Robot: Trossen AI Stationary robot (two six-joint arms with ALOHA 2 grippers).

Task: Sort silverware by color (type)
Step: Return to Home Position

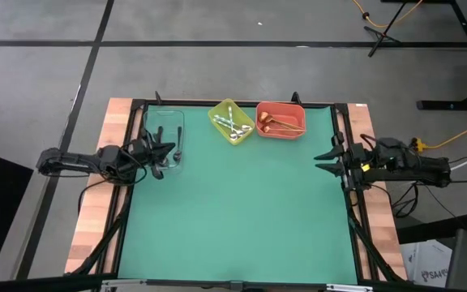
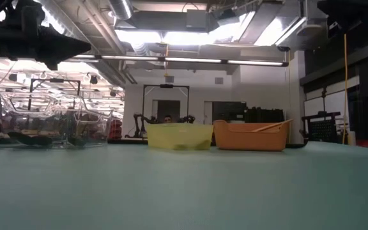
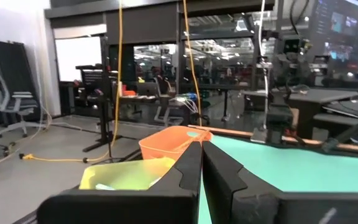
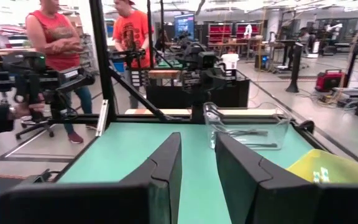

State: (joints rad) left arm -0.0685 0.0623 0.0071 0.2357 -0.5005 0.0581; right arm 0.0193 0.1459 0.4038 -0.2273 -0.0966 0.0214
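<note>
The silverware lies sorted into three bins along the far edge of the green surface (image 1: 233, 211). The silver spoons (image 1: 232, 126), shiny with pale handles, are heaped crosswise in the yellow-green bin (image 1: 219, 109). Just beside it, the copper-gold spoons (image 1: 278, 123) lie in the orange bin (image 1: 298, 107), one handle poking over the rim in the low view. The black spoons (image 4: 248, 132) sit in the clear bin (image 1: 165, 122), well apart to the left. They are dark and slim, and hard to count through the plastic.

The left gripper (image 1: 171, 151) seems to hang over the clear bin's near corner. Its fingers are pressed nearly together and hold nothing. The right gripper (image 1: 321, 161) sits at the surface's right edge, pointing inward with a modest gap between its fingers, which are also empty.
</note>
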